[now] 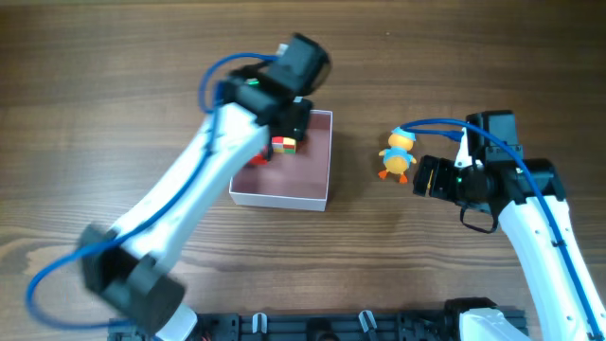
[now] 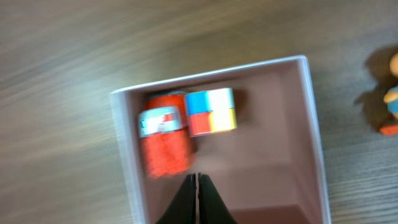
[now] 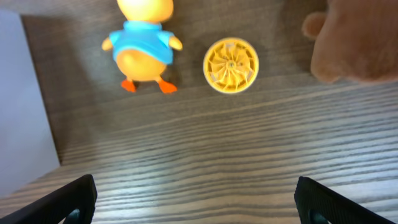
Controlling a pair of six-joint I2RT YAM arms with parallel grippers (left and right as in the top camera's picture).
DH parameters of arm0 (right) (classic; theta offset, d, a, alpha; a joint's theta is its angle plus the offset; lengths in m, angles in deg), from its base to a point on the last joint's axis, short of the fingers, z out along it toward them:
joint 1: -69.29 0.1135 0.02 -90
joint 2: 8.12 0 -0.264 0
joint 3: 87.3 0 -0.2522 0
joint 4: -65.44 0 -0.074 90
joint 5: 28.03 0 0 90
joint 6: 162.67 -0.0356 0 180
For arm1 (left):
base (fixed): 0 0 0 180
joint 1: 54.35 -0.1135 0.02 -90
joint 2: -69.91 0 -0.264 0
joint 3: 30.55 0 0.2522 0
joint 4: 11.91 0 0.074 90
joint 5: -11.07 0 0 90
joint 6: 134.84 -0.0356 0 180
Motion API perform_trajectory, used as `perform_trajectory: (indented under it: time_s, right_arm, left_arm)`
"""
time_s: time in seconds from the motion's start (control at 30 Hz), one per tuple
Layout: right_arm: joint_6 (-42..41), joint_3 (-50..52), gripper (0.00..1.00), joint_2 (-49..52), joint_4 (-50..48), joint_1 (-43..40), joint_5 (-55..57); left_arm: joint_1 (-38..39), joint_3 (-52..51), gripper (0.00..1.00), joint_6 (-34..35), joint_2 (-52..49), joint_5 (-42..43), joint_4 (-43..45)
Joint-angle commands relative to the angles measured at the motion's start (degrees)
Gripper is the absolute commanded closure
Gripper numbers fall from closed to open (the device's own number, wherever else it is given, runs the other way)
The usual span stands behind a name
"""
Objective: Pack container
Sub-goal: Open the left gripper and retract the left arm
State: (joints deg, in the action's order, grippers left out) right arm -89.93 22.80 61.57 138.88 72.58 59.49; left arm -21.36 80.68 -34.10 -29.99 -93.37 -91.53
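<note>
Container (image 1: 284, 185), square, shallow, thin white walls, dusty pink floor, sitting centrally on bench (image 1: 114, 57); much of its floor lying bare. Left gripper (image 2: 197, 182), jaws pressed together, holding nothing, hovering above that floor. Beyond it, red labelled cylinder (image 2: 165, 140) and colour-block cube (image 2: 211, 111) lying side by side in one corner. Right gripper (image 3: 196, 196) gaping wide over bare wood; duck toy (image 3: 142, 43) and yellow disc (image 3: 231, 65) lying beyond, outside the walls.

Two white-shelled robot arms, the left arm (image 1: 194, 185) across the frame's left and the right arm (image 1: 544, 237) at lower right, show black joint housings (image 1: 133, 275), looping blue cables (image 1: 216, 76), a black-fingered right gripper (image 3: 196, 202) and what appears to be a small green light (image 1: 254, 81) at upper centre.
</note>
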Motion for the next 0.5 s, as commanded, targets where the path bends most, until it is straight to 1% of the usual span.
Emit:
perform_trajectory:
  time_s: [0.0,0.03,0.07,0.1,0.13,0.17,0.2,0.23,0.27,0.3,0.4,0.47]
  right_arm:
    - [0.4,-12.5,0.0,-0.6,2.6,0.7,1.2]
    - [0.1,-16.5,0.0,-0.5,3.2,1.3,1.2]
    - [-1.0,-21.0,0.0,-0.2,3.4,2.4,1.2]
    - [-1.8,-23.1,0.0,0.3,2.7,3.4,1.3]
    - [-4.0,-24.2,0.0,4.1,-1.1,6.1,1.5]
    - [-4.1,-24.2,0.0,6.3,-1.7,6.8,1.4]
    - [-4.6,-24.2,0.0,8.6,-2.1,7.6,1.4]
    - [-5.3,-24.2,0.0,11.4,-2.4,8.4,1.5]
    - [-5.7,-24.2,0.0,16.6,-3.3,9.6,1.6]
    - [-7.1,-24.2,0.0,21.0,-4.2,10.3,1.6]
    - [-12.1,-24.2,0.0,29.6,-5.9,10.4,1.6]
    - [-12.3,-24.2,0.0,32.7,-6.8,10.4,1.4]
  left_arm:
    - [-9.4,0.5,0.91,3.9,11.8,-2.1,-2.4]
    - [-13.4,0.5,0.88,3.9,14.5,-1.3,-2.6]
    - [-19.3,0.5,0.88,3.9,17.1,0.3,-2.9]
    - [-23.8,0.5,0.87,3.9,18.3,2.5,-3.2]
    - [-34.4,0.5,0.84,3.0,19.0,10.4,-3.9]
    - [-37.8,0.2,0.84,3.0,18.7,13.4,-4.1]
    - [-40.1,0.1,0.84,2.6,18.3,15.6,-4.3]
    - [-42.2,-0.1,0.83,0.8,17.8,17.8,-4.3]
    - [-44.4,-0.1,0.83,-1.6,16.9,20.2,-4.7]
    - [-45.4,-0.1,0.82,-1.6,16.2,20.4,-5.1]
    - [-45.6,-0.1,0.81,-3.1,14.8,20.4,-5.4]
    - [-45.6,-0.1,0.8,-3.1,14.4,20.4,-5.3]
